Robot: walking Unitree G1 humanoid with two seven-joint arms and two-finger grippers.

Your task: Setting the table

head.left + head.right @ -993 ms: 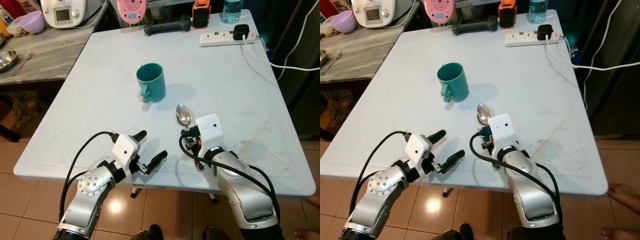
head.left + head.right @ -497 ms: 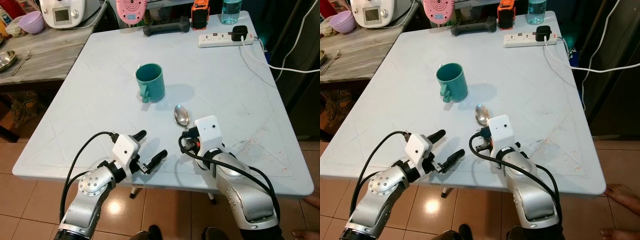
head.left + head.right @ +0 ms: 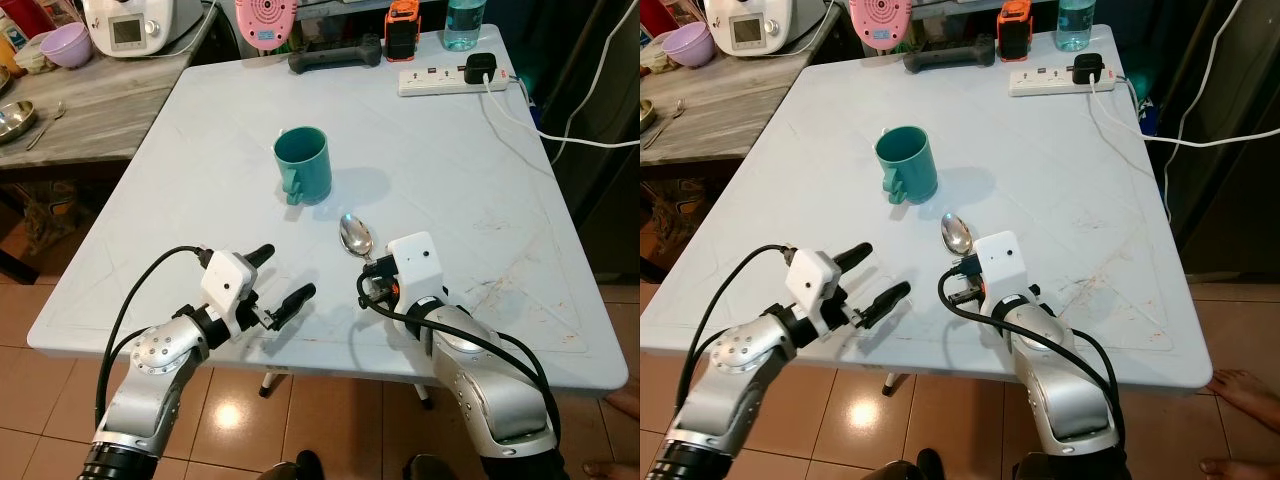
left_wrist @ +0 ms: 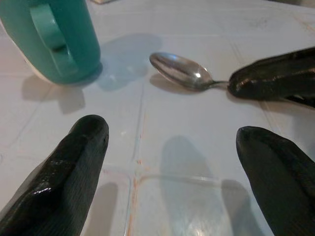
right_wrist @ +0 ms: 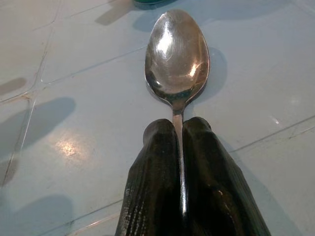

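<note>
Looking down over the pale blue table [image 3: 480, 160], I see my teal mug [image 3: 303, 165] upright mid-table, handle toward me. My right gripper [image 5: 180, 142] is pinched tight on the handle of a shiny steel spoon [image 3: 356, 236], bowl up, lying near the mug on its near side; its long axis runs from the gripper away toward the mug. My left gripper [image 3: 276, 278] hovers spread wide over the near edge. A power strip [image 3: 455, 76] sits at the far edge.

A shiny metal spoon [image 3: 356, 236] lies bowl-up just beside an upright teal mug [image 3: 303, 165], handle pinched.
</note>
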